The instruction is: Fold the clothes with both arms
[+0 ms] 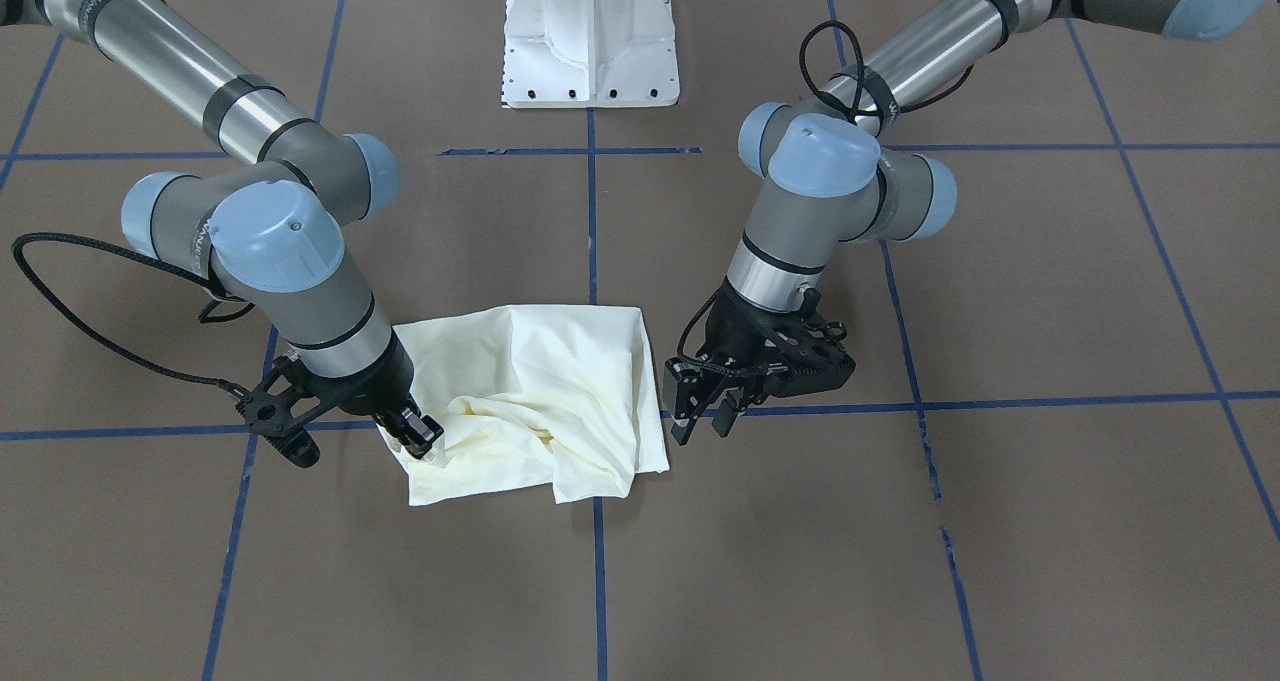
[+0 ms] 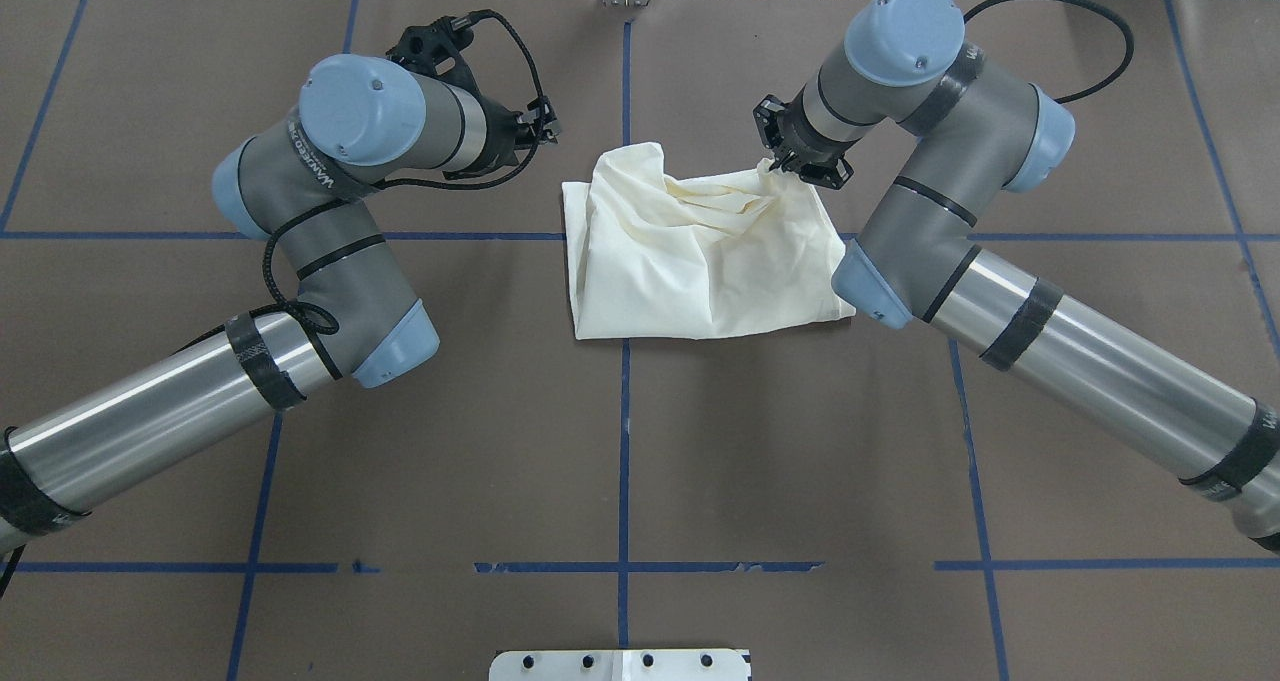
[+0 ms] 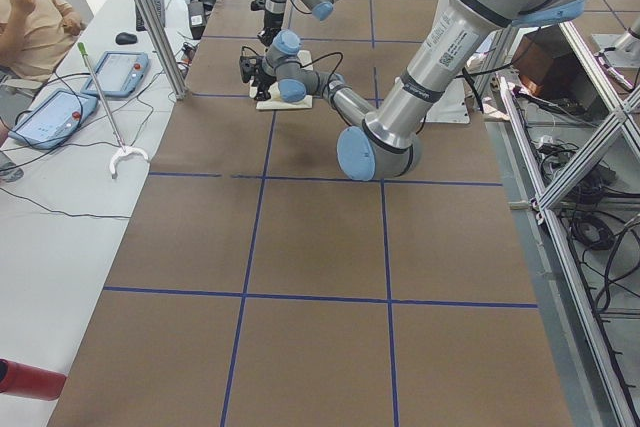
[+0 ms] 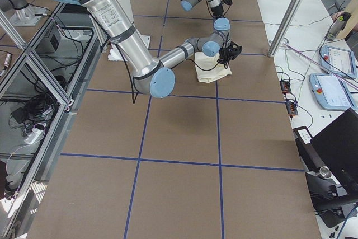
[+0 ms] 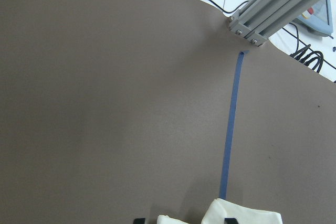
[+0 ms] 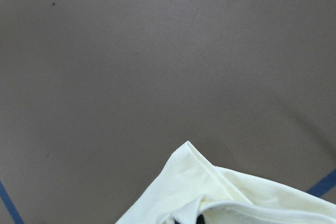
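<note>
The cream shirt [image 1: 540, 391] lies crumpled and partly folded on the brown table, near the middle; its print does not show. It also shows in the overhead view [image 2: 700, 251]. My right gripper [image 1: 422, 433] is shut on the shirt's corner at the far right of the overhead view [image 2: 800, 166]; the right wrist view shows a cloth fold [image 6: 194, 182] at the fingers. My left gripper [image 1: 703, 423] is open, low, just beside the shirt's opposite edge, not holding it [image 2: 548, 131]. The left wrist view shows cloth [image 5: 241, 216] at its bottom edge.
The white pedestal base [image 1: 590, 41] stands behind the shirt on the robot's side. Blue tape lines [image 1: 597, 561] cross the table. An aluminium post [image 5: 278, 3] and tablets [image 3: 120, 72] stand past the far edge, where an operator [image 3: 35, 17] sits.
</note>
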Action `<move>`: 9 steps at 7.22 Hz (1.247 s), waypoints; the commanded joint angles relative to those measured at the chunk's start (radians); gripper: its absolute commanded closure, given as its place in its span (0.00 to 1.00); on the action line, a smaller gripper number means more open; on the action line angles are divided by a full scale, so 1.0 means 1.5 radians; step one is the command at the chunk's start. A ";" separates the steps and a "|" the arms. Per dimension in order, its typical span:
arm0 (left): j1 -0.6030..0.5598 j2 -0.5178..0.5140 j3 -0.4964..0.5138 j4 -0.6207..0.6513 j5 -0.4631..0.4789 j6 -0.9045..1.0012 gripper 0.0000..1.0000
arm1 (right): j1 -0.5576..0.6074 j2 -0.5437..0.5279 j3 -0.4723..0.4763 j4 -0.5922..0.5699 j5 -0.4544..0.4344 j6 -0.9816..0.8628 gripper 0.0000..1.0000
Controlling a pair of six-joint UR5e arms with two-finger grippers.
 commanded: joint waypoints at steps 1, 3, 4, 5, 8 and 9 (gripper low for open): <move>0.003 -0.025 0.077 -0.069 0.000 0.002 0.45 | 0.001 0.004 -0.007 0.000 0.001 -0.007 1.00; 0.009 -0.084 0.177 -0.127 0.001 0.024 0.45 | 0.001 0.004 -0.010 0.000 0.001 -0.015 1.00; 0.013 -0.085 0.188 -0.137 0.002 0.040 0.45 | 0.001 0.004 -0.011 0.000 0.001 -0.022 1.00; 0.017 -0.086 0.201 -0.158 0.002 0.056 0.47 | 0.001 0.004 -0.011 0.000 0.001 -0.023 1.00; 0.020 -0.105 0.249 -0.203 0.001 0.076 0.47 | 0.002 0.004 -0.011 0.001 0.001 -0.022 1.00; 0.022 -0.126 0.281 -0.223 0.001 0.076 0.47 | 0.002 0.004 -0.011 0.001 0.002 -0.022 1.00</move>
